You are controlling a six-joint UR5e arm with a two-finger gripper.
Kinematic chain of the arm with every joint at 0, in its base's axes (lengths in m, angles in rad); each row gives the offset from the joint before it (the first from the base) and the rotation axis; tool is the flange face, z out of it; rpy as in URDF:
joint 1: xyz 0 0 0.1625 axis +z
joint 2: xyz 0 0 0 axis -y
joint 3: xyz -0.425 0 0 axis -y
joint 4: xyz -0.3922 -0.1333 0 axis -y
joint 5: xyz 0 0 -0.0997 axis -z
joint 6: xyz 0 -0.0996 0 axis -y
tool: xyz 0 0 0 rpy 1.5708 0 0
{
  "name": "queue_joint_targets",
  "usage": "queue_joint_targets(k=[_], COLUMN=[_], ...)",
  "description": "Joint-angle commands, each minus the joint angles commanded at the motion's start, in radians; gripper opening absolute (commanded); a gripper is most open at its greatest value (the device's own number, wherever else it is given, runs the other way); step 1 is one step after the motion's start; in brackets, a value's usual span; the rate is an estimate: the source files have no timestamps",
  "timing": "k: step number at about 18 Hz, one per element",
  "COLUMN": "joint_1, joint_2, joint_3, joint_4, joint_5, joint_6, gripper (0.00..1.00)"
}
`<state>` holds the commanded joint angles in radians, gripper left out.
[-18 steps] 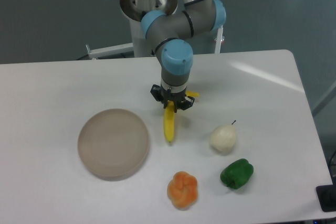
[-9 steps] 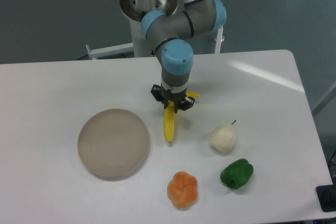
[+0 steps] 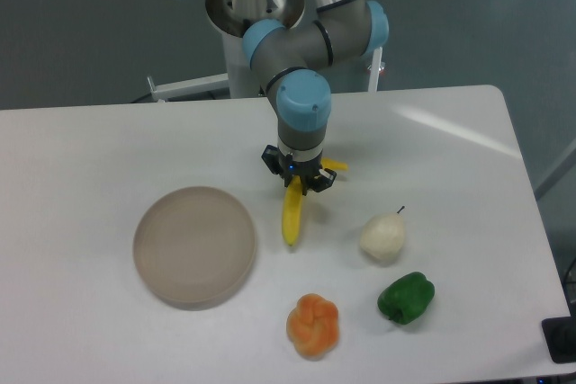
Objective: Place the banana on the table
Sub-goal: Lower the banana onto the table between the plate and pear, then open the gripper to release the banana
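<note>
The bright yellow banana lies on the white table, between the plate and the pear, its lower tip pointing toward the front edge. My gripper points straight down over the banana's upper half and hides that part; a short yellow end shows just right of the fingers. The jaws stand on either side of the banana and look closed on it.
A round beige-grey plate lies left of the banana. A pale pear, a green pepper and an orange lobed fruit sit to the right and front. The robot base stands behind the table.
My gripper has shifted slightly to the right. The banana has shifted slightly to the right with it.
</note>
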<state>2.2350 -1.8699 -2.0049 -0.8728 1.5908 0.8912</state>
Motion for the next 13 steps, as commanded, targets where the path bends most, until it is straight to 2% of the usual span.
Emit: queue_joint_targets(k=[7,13], joint_1=[0.000,0.000], joint_2=[-0.003,-0.006], joint_3=[-0.003,0.003], joint_4=[0.000,0.000], joint_5=[0.000,0.000], joint_6=[0.000,-0.002], gripper=[0.39,0.55])
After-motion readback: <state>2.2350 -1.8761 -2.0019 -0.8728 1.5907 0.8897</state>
